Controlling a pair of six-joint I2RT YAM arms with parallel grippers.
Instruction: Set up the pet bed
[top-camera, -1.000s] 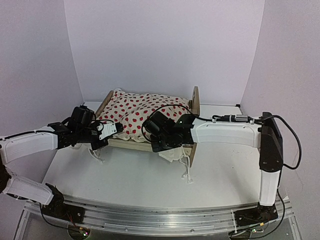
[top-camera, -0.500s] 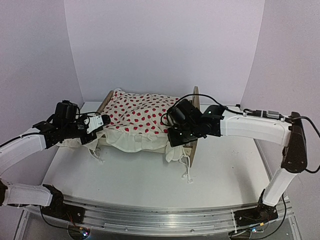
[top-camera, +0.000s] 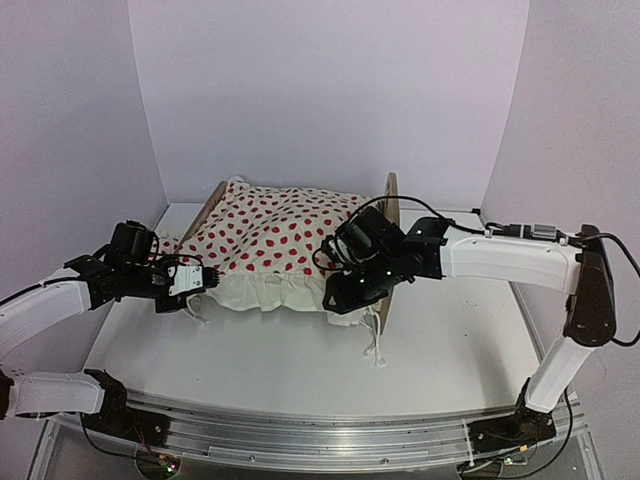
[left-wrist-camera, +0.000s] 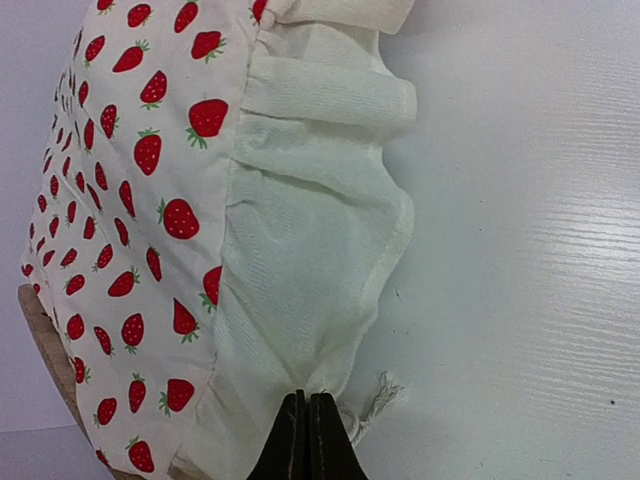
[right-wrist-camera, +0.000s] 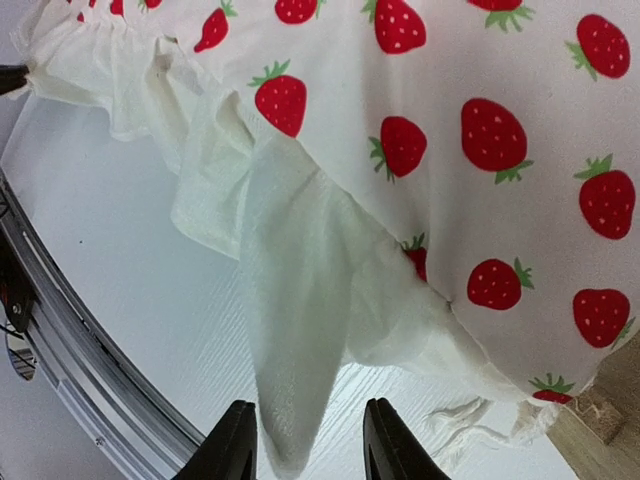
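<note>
blanket (top-camera: 270, 225) drawn down over pet bed (top-camera: 390, 197), right claw (right-wrist-camera: 308, 432) opened

Top view looks down from behind at the pet bed (top-camera: 391, 200); wrist views close on its blanket (top-camera: 270, 235).

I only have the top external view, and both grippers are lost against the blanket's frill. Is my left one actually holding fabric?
Observer: Yes. The left wrist view shows the left gripper shut, pinching the blanket by the edge of its white ruffle.
Operator: And the right?
Observer: The right gripper is open. A corner of the ruffle hangs loose between its fingers, not clamped.
Operator: What's below that corner?
Observer: Bare table. A frayed tie string lies nearby, next to a wooden corner of the pet bed.
</note>
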